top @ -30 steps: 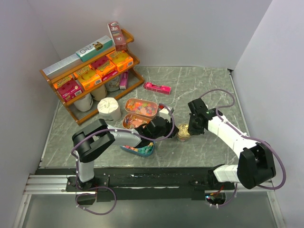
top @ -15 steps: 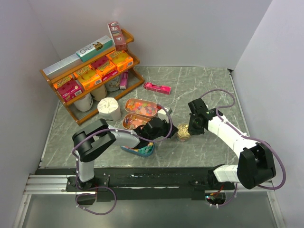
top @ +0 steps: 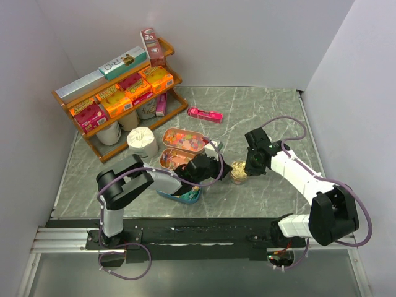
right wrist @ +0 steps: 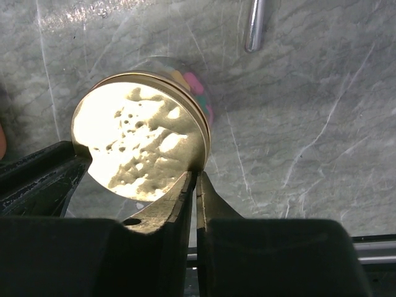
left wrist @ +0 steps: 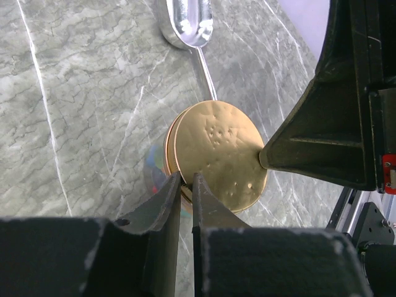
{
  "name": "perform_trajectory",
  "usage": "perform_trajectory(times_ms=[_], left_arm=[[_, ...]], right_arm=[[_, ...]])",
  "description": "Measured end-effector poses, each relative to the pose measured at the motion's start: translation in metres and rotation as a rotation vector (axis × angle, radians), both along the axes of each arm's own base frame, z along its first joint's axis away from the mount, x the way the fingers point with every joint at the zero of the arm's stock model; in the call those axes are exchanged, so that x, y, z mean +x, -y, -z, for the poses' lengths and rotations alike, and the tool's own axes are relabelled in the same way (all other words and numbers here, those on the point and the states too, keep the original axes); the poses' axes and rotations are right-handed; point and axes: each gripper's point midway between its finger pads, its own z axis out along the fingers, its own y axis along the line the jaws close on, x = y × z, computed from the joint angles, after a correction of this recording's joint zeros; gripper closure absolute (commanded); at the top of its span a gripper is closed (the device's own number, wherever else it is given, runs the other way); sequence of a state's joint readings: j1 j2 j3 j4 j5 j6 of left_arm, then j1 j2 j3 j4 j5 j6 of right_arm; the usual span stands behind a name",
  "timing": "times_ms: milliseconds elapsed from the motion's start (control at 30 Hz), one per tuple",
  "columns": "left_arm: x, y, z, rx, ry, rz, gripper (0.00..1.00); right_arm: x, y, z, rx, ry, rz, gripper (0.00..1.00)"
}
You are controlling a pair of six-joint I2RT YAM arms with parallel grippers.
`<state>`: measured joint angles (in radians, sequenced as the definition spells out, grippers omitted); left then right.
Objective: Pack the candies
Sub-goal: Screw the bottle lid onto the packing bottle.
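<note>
From above, the candies (top: 184,139) fill an open tray at 11 o'clock from my left pincer (top: 218,168), with a second tray (top: 173,158) just beside it at 9 o'clock. A jar (top: 239,172) with a gold lid stands between my two pincers: the left comes in at its 9 o'clock, and my right pincer (top: 249,167) at its 2 o'clock. How wide either stands I cannot tell from here.

From my left wrist, my left pincer (left wrist: 186,182) is all but closed, with only a thin slit between the fingers. Their tips sit against the rim of the lid (left wrist: 216,154) at its 7 o'clock, and the rim is between them. My right pincer (left wrist: 267,158) touches the lid at 3 o'clock. A faint smear of colour shows through the glass at the lid's 8 o'clock. A spoon (left wrist: 189,21) lies at 12 o'clock.

From my right wrist, my right pincer (right wrist: 195,179) is likewise nearly closed, its tips at the lid's (right wrist: 139,139) 5 o'clock rim. A few candies (right wrist: 195,83) show inside the jar past the lid's 2 o'clock edge. My left pincer (right wrist: 68,167) meets the lid at 8 o'clock.
</note>
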<state>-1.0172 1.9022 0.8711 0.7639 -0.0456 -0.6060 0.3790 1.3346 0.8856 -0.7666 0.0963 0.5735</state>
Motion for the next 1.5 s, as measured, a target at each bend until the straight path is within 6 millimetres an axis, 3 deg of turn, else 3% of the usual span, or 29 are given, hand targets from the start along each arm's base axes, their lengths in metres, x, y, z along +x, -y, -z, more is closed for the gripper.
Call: perform_trajectory(times_ms=[167, 200, 300, 533, 767, 967, 1067, 1167, 1367, 1500], left_arm=[[-0.003, 0.002, -0.002, 0.029, 0.014, 0.013, 0.54], [-0.006, 0.003, -0.001, 0.048, 0.021, 0.024, 0.42], [-0.015, 0.010, -0.007, 0.088, 0.036, 0.056, 0.24], [-0.035, 0.017, -0.021, 0.146, 0.057, 0.078, 0.01], [-0.050, 0.021, -0.042, 0.142, 0.114, 0.012, 0.03], [-0.076, 0.034, -0.038, 0.149, 0.196, -0.031, 0.04], [-0.080, 0.036, -0.024, 0.138, 0.243, -0.055, 0.03], [-0.074, 0.034, 0.005, 0.172, 0.278, -0.081, 0.04], [-0.059, 0.032, 0.052, 0.247, 0.374, -0.098, 0.04], [-0.050, 0.035, 0.055, 0.229, 0.412, -0.107, 0.04]], right_arm=[[0.002, -0.003, -0.008, 0.007, 0.009, 0.004, 0.71], [0.003, -0.003, -0.010, 0.007, 0.011, 0.001, 0.70], [0.003, -0.003, -0.015, 0.002, 0.007, 0.000, 0.64], [0.015, -0.004, -0.042, 0.003, 0.057, -0.010, 0.50], [0.015, 0.014, -0.068, 0.035, 0.118, 0.020, 0.43], [0.010, 0.024, -0.089, 0.102, 0.176, 0.050, 0.40], [0.005, 0.024, -0.099, 0.135, 0.203, 0.054, 0.40], [0.000, 0.023, -0.108, 0.165, 0.225, 0.050, 0.40], [-0.013, 0.020, -0.096, 0.188, 0.181, 0.045, 0.40], [-0.020, 0.022, -0.090, 0.185, 0.155, 0.048, 0.40]])
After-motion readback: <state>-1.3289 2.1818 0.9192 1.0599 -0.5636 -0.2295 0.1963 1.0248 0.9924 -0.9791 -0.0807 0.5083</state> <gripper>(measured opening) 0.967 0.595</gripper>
